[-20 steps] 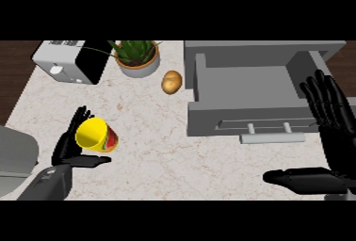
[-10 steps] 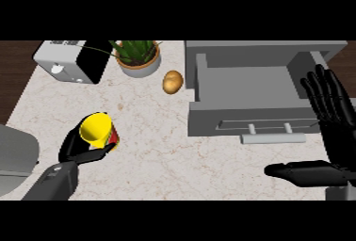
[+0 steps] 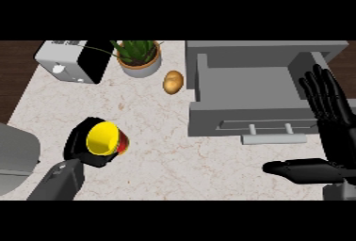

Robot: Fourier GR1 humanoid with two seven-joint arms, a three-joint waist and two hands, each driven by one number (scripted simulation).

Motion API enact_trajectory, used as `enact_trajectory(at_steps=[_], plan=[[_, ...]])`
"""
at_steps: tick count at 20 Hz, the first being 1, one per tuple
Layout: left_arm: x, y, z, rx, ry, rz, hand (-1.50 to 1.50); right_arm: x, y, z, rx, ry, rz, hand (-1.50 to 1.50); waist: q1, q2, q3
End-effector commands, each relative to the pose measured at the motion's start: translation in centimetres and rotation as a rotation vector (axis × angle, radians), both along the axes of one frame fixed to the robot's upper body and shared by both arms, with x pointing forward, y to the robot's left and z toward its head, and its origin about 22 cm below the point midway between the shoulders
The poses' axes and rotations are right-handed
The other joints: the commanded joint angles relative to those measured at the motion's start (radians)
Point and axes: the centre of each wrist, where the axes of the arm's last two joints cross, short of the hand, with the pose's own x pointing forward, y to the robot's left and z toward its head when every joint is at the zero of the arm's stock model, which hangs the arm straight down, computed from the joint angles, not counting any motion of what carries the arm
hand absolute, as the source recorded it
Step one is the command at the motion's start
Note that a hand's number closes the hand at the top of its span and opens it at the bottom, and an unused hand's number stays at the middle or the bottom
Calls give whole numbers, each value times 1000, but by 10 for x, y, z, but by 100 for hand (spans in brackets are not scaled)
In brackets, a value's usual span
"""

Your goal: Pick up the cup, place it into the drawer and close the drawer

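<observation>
A yellow cup [image 3: 104, 138] with a red side sits in my left hand [image 3: 82, 145] at the lower left, tilted with its mouth facing up. The hand's fingers are curled round it and the cup hides most of them. The grey drawer [image 3: 243, 94] stands pulled out at the upper right, its inside bare and its handle [image 3: 268, 127] on the front face. My right hand [image 3: 332, 117] is open at the right edge beside the drawer's front, fingers pointing up and thumb stretched out to the left below the drawer.
A potato [image 3: 173, 82] lies left of the drawer. A potted plant [image 3: 138, 57] and a toaster [image 3: 75, 60] stand along the back. A grey object [image 3: 14, 157] shows at the left edge.
My left hand has closed round the cup and carried it a little to the right, with the cup's mouth now turned upward. The right hand has stayed where it was.
</observation>
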Motion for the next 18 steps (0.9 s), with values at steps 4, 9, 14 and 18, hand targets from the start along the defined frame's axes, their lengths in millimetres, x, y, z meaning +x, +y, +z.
enact_trajectory(at_steps=[4,9,14,18], plan=[[-20,10,-10,-81,-195,267,150,-1,-17,-4,-3,-3,-15,-150,6,-2,1],[0,1,2,-78,-286,269,150,-5,-12,-2,-15,-6,-2,-150,0,-2,1],[19,-6,22,-110,-359,200,150,0,-19,-3,-19,12,-26,-150,20,-11,4],[59,-29,61,-53,-378,80,150,0,-29,-5,-17,20,-36,-150,22,-13,5]])
